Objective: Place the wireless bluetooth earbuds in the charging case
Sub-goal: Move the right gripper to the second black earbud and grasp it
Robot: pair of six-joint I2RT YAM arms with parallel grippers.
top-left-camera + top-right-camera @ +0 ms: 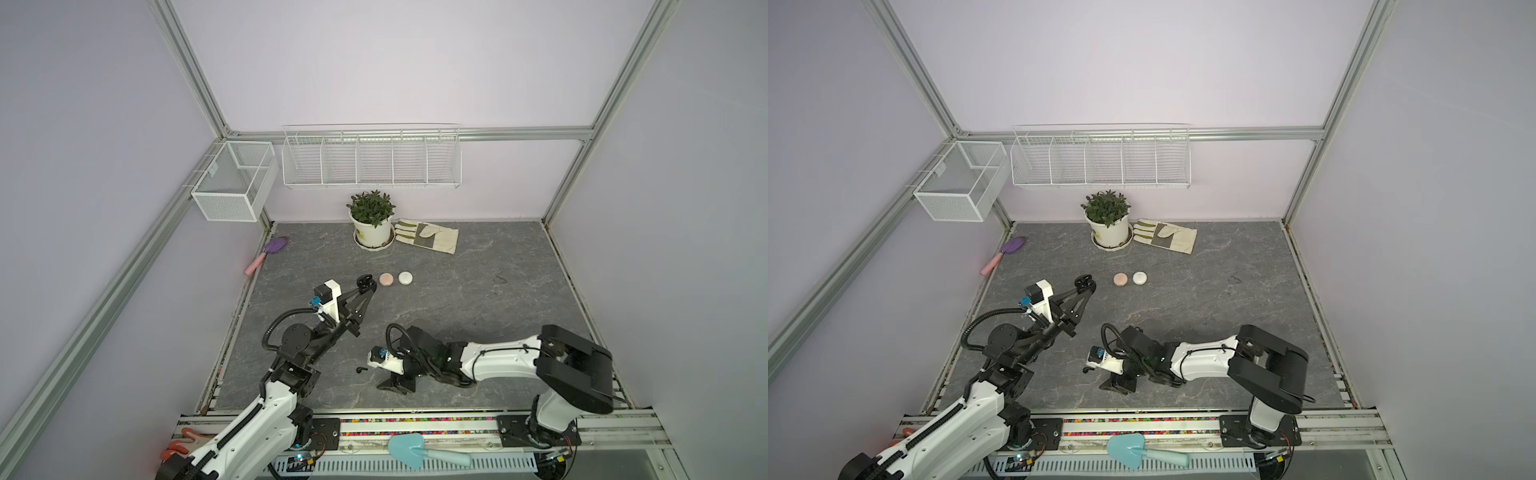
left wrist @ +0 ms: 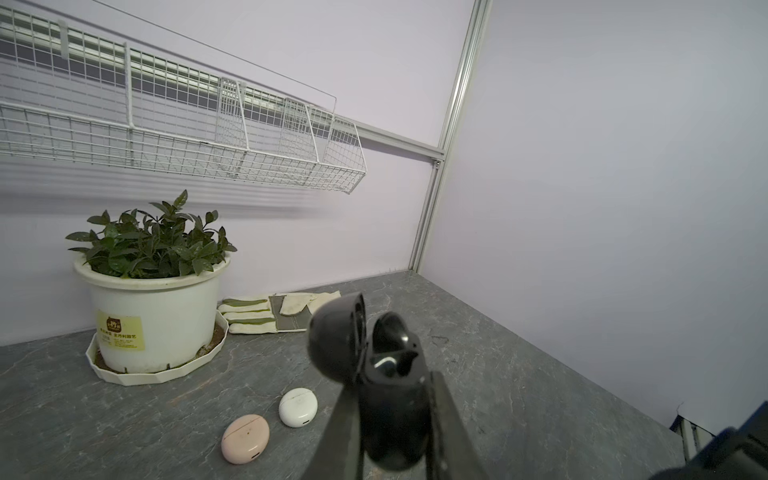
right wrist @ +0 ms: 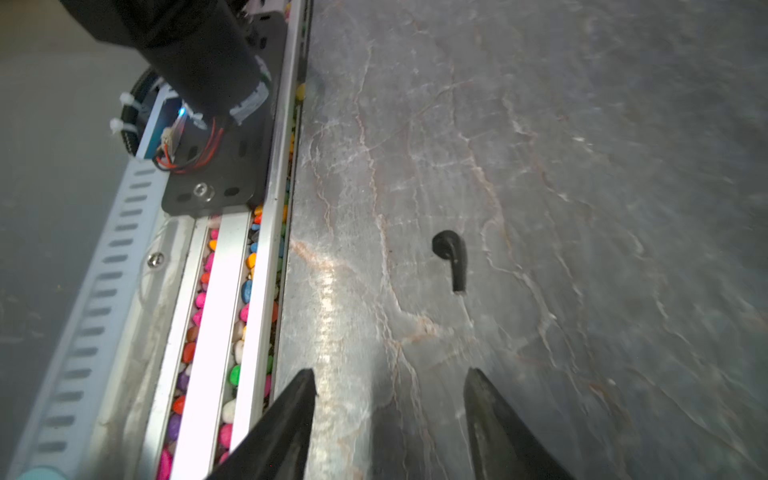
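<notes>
At the far left edge of the grey marble-patterned tabletop lies a purple trowel with a pink handle. To its right, the left gripper reaches toward the back of the table. Its fingers are clamped on the sides of a black charging case, which it holds with the round lid swung open. The glossy dark inside faces up, but the left wrist view does not show whether anything sits in it. Well in front of that, near the table's front edge, a single black earbud lies flat on the bare surface, also seen in a top view. It is in no case and touches nothing else. Just right of the black case, a closed pink case and a closed white case rest side by side, near each other but apart. Behind them, against the back wall, stands a potted plant in a white pot on a saucer. A work glove lies flat beside the pot on its right. Low over the table just right of the earbud, the right gripper has its fingers spread apart and holds nothing. The earbud lies ahead of the fingertips and clear of both.
</notes>
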